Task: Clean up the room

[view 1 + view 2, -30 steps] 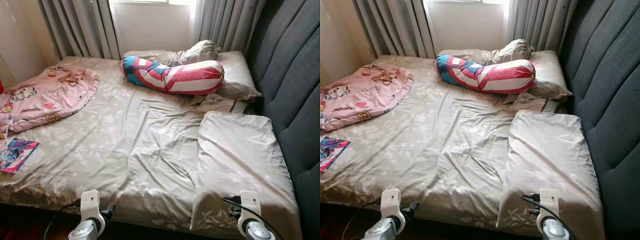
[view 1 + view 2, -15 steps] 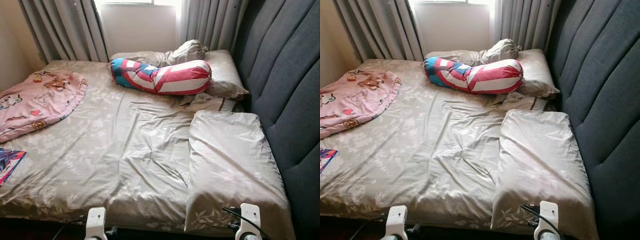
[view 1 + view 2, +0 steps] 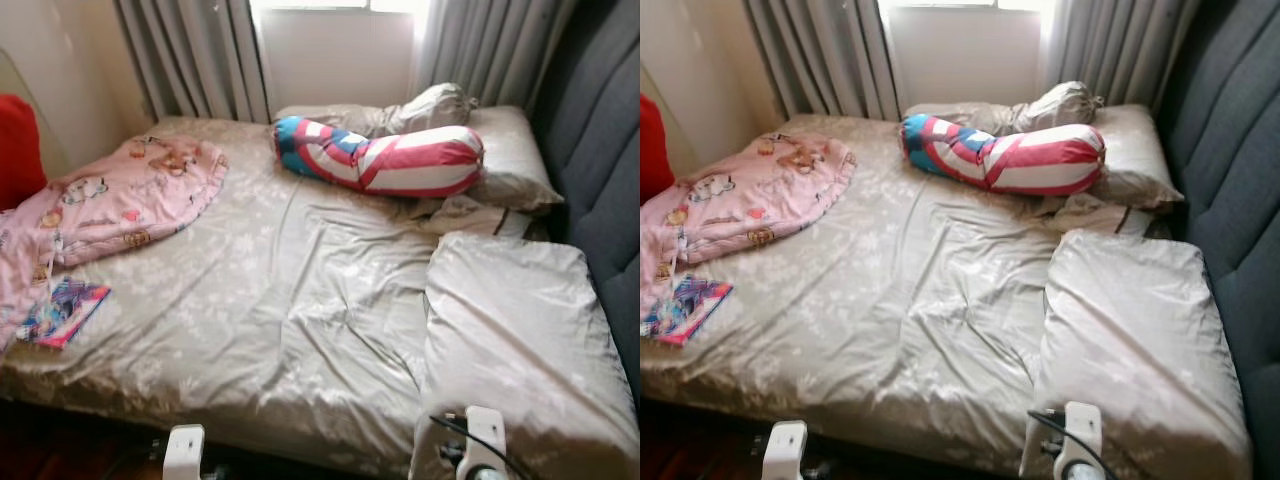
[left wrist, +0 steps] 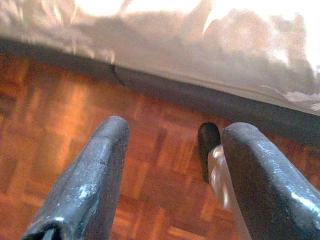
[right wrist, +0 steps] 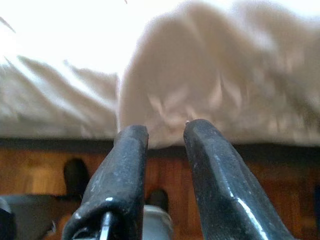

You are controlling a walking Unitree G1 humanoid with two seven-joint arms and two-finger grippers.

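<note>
Left wrist view has the left end effector (image 4: 170,175) high over the parquet floor (image 4: 60,100) beside the bed's near edge, fingers spread wide and holding nothing. The right end effector (image 5: 165,145) points at the hanging sheet at the same edge, its fingers a narrow gap apart, empty. On the bed (image 3: 300,330), a flat pillow (image 3: 520,330) lies at the near right corner and a colourful book (image 3: 65,310) at the left edge. Farther back, a pink blanket (image 3: 130,195) is crumpled on the left side. A striped bolster (image 3: 385,160) rests against the pillows at the far right corner, below grey curtains (image 3: 190,55).
</note>
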